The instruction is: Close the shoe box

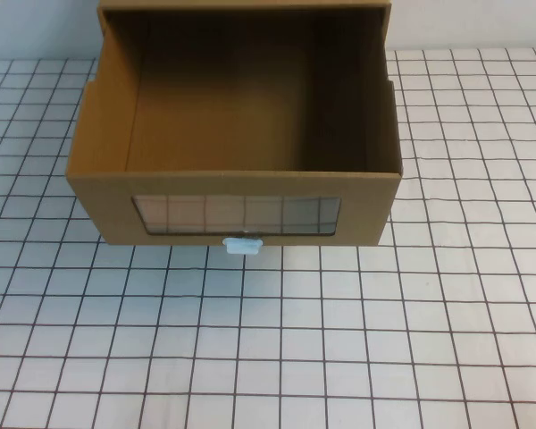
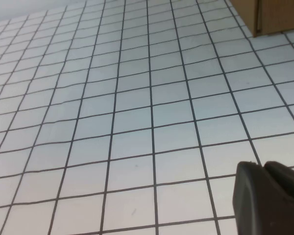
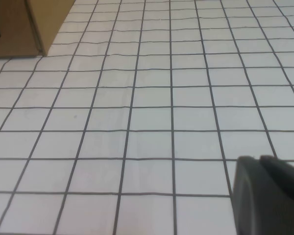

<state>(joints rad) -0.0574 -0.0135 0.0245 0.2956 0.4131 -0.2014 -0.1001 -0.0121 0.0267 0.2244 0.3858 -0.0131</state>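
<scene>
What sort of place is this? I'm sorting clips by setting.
Probably a lab test bench: gridded white table, one open shoe box, plain wall behind. Left end effector and right end effector hover off-box.

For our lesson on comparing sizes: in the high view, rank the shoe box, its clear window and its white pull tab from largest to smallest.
1. Shoe box, drawer pulled open.
2. Window in its front.
3. Pull tab, just below the window.
Neither pincer shows in this view.

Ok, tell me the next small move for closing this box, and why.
Probably bring one gripper up to the shoe box front, because its drawer stands pulled out. Left gripper and right gripper both hover over bare grid table, clear of the box.
</scene>
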